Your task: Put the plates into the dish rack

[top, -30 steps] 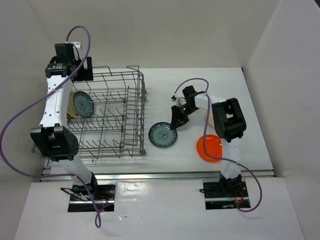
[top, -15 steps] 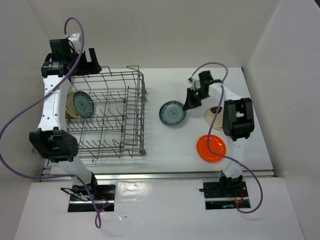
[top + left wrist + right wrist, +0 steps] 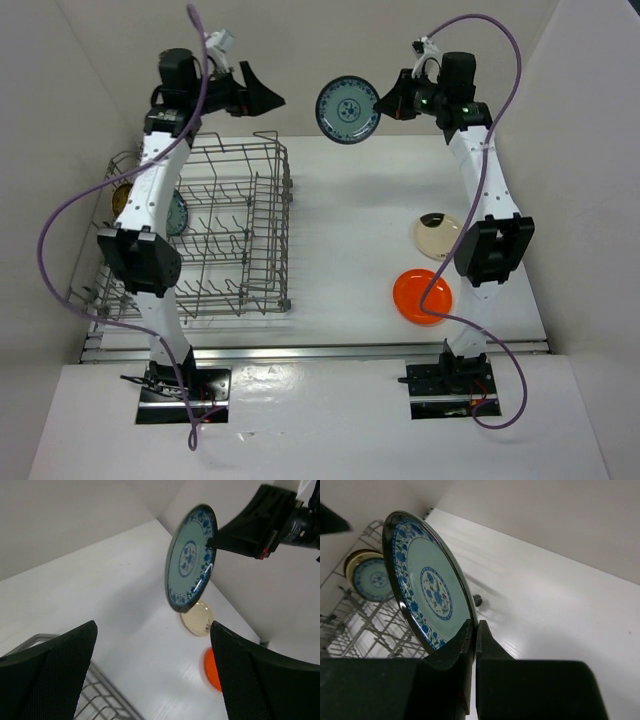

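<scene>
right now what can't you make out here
Top view: left arm covers plates in the dish rack; count unclear.
Left wrist view: left pincer's finger hides half the orange plate; blue-green plate overlaps the cream plate.
Right wrist view: rack cut off at left edge.

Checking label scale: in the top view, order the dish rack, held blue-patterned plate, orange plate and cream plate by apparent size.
dish rack
blue-patterned plate and orange plate: alike, the first raised nearer the camera
cream plate, partly hidden
</scene>
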